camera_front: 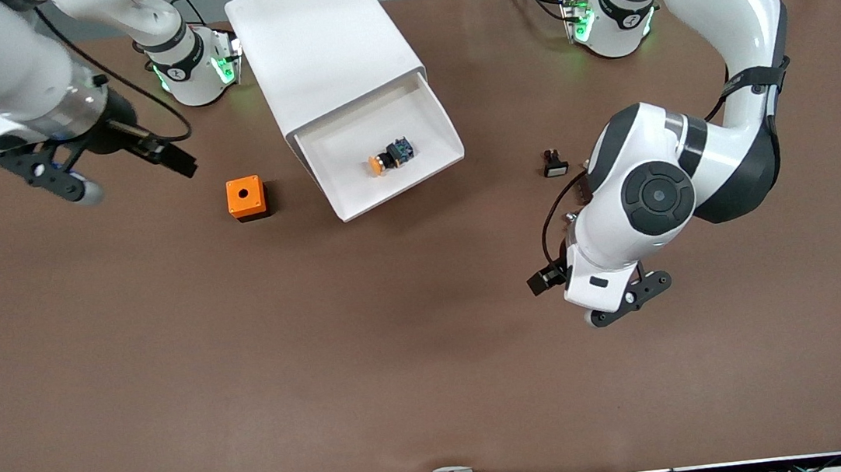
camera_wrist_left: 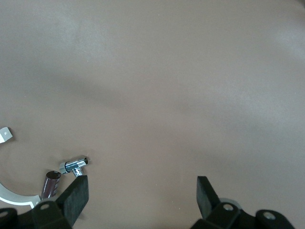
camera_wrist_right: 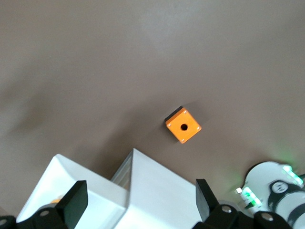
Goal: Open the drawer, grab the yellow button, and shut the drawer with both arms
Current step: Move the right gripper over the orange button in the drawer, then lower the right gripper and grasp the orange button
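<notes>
The white cabinet stands near the robots' bases, and its top drawer is pulled out toward the front camera. The button, with an orange cap and a black and blue body, lies on its side in the drawer. My right gripper hangs open and empty over the table toward the right arm's end. In the right wrist view its fingers frame the cabinet and drawer. My left gripper is open over bare table toward the left arm's end, its fingers wide apart with nothing between them.
An orange cube with a round hole sits beside the drawer toward the right arm's end, and the cube also shows in the right wrist view. A small black switch with a white cap lies toward the left arm's end.
</notes>
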`<state>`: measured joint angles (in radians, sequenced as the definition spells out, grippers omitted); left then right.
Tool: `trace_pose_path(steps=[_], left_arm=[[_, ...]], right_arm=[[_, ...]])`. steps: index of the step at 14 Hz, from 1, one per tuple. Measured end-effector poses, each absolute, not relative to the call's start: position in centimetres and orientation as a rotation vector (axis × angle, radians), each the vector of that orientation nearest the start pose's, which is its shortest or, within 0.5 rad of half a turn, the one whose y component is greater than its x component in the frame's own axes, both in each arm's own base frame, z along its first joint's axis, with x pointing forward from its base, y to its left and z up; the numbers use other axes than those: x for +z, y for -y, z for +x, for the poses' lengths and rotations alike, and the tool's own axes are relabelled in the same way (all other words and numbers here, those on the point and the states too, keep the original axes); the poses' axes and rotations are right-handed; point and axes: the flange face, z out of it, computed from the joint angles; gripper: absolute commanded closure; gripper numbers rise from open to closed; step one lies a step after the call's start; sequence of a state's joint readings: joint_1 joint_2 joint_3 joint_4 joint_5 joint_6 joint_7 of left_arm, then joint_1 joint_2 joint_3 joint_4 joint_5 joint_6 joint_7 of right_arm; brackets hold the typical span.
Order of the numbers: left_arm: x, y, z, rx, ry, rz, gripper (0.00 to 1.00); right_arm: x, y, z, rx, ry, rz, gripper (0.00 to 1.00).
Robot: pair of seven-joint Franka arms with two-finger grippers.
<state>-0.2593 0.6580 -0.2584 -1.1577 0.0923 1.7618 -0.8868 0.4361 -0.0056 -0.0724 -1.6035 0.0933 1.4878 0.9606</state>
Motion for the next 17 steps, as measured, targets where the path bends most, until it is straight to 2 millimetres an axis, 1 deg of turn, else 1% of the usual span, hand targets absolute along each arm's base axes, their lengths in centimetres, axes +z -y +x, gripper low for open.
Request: trace_pose_path(steps=[3,7,12,14,17], left_arm=[[41.7,30.5,66.5,0.112,0.637,-3.104,0.0],[41.7,30.2,66.7,0.112,0.644,-3.102,0.0],[41.7,30.2,66.7,0.113,0.645,-3.102,0.0],[41.7,30.2,66.7,0.113,0.645,-3.102,0.0],[41.7,30.1,66.7,0.113,0.646,-3.101,0.0]], right_arm=[[59.3,-25.1,48.8,0.198,-1.014,-2.962,0.0],[57.5,-30.9,46.4,0.136,-1.139,-2.935,0.0],[53.2,-38.4,43.4,0.059,-1.306,-2.873,0.0],[51.7,-40.6,42.8,0.033,-1.353,-2.852,0.0],[50.0,-42.5,42.5,0.017,-1.42,-2.812,0.0]])
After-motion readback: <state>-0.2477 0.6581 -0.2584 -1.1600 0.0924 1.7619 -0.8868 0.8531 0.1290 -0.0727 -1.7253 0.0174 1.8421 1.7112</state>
